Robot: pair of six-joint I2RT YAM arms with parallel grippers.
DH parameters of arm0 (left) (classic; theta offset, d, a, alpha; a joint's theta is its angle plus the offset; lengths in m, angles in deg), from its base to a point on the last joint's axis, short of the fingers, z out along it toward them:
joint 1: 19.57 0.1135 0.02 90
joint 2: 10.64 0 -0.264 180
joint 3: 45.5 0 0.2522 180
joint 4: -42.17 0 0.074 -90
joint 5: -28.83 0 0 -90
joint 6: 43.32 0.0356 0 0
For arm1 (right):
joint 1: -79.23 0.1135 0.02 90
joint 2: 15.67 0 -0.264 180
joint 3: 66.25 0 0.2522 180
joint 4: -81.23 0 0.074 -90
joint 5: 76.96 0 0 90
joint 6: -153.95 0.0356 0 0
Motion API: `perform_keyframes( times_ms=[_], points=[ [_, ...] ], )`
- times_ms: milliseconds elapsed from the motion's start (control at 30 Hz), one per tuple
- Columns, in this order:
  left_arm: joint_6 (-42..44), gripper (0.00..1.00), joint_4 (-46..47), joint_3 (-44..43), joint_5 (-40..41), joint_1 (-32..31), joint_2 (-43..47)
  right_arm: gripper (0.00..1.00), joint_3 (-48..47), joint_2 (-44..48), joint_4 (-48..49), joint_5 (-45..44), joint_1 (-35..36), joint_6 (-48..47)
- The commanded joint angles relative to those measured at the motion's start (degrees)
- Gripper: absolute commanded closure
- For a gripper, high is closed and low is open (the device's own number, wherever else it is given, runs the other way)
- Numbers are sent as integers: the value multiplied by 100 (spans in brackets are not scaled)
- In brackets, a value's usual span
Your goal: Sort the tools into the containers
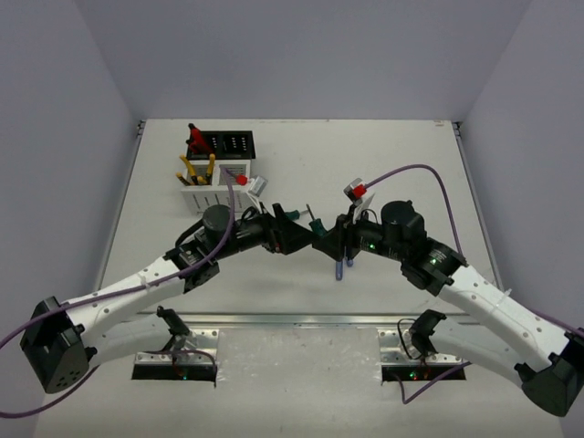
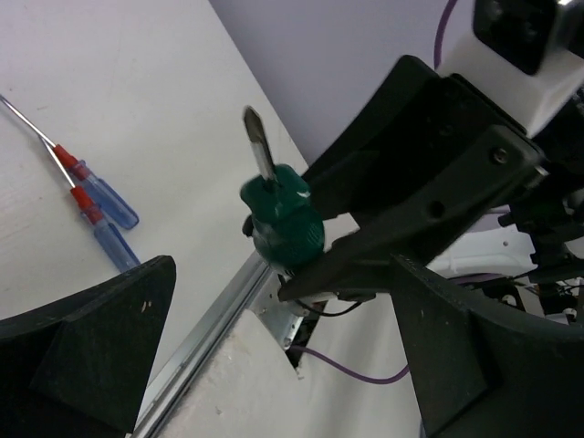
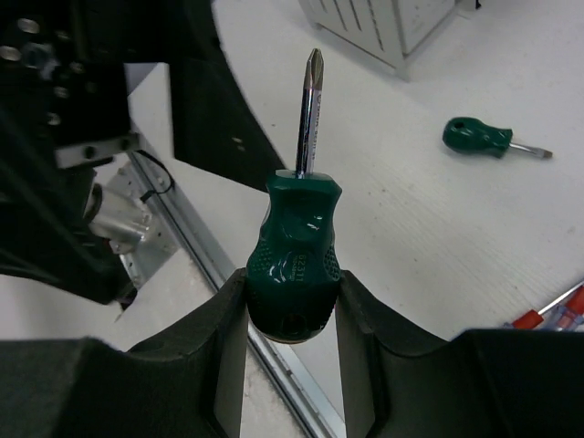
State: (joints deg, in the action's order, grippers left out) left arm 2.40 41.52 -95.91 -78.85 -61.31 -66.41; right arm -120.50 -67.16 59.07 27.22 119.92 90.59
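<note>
The right gripper has its jaws clamped on the handle of a stubby green plastic-handled screwdriver. It holds the tool clear of the white counter, near the middle, with the steel shaft pointing mostly toward the back of the counter. The left gripper faces it with jaws spread wide; the tool sits ahead between them, untouched.

This looks like a mid-air hand-over, so the left arm can carry the tool to the containers on its side: the white slotted plastic bin and the black perforated bin behind it. Next, the left jaws need to advance and close on a free part of the tool, probably the shaft or the handle's upper end, before the right jaws let go.

A second green screwdriver and two blue-handled screwdrivers lie on the counter, not yet sorted.
</note>
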Motion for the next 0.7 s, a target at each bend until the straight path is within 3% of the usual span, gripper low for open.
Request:
perform_keyframes(
  times_ms=[0, 100, 167, 267, 367, 433, 500, 533, 667],
  points=[
    [-356, 2, 1066, -383, 644, -401, -409, 98, -182, 322, -63, 103, 229, -223],
    [-348, 11, 1141, -659, 874, -791, -870, 99, -231, 443, -136, 133, 281, -291],
    [-326, 24, 1098, -804, 952, -917, -1045, 99, -249, 510, -191, 81, 299, -282],
    [-283, 66, 1097, -931, 1030, -1055, -1173, 99, -283, 561, -294, -82, 299, -282],
    [-252, 88, 1020, -909, 1138, -1095, -1092, 100, -292, 592, -375, -312, 299, -225],
    [-256, 99, 986, -859, 1192, -1107, -1023, 99, -308, 596, -420, -679, 299, -119],
    [-239, 100, 971, -876, 1185, -1108, -1032, 96, -333, 569, -481, -829, 299, 5],
    [-204, 100, 924, -921, 1224, -1108, -1044, 88, -363, 534, -498, -842, 299, 27],
    [249, 100, 37, -1513, 1896, -1060, -1147, 22, -483, 400, -766, -1012, 290, 137]
  ],
)
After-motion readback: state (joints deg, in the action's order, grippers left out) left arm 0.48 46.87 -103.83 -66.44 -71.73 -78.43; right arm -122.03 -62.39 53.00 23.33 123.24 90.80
